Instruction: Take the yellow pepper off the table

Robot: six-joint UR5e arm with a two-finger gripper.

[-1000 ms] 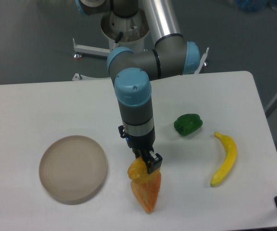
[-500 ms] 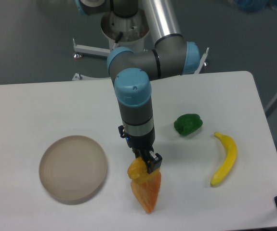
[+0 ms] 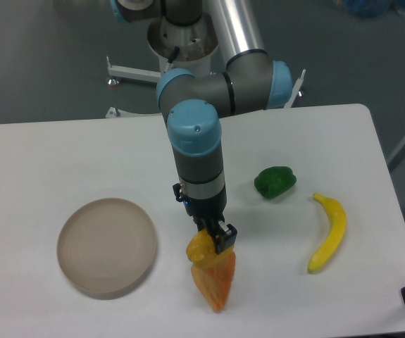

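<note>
Right now the gripper (image 3: pixel 214 241) is at the yellow pepper (image 3: pixel 199 248), which shows near the front edge of the table (image 3: pixel 61 162), overlapping the far end of the orange wedge (image 3: pixel 215 279) in view. One dark finger shows on the pepper's right side; the other is hidden behind the wrist, so whether the fingers are clamped on the pepper or just apart around it cannot be told from this view.

The step in hand turns on a secure grasp of the pepper. To do it well, the fingers should sit squarely across the pepper's body, not on its sloping shoulder, where the smooth skin would likely squirt out. The wedge is the main nuisance: if it touches the pepper, it may drag along or catch a fingertip, and whether the pepper comes free alone cannot be told here.

The beige plate (image 3: pixel 107 246) to the left, the green pepper (image 3: pixel 275 181) and the banana (image 3: pixel 330 232) to the right lie well apart from the work.
</note>
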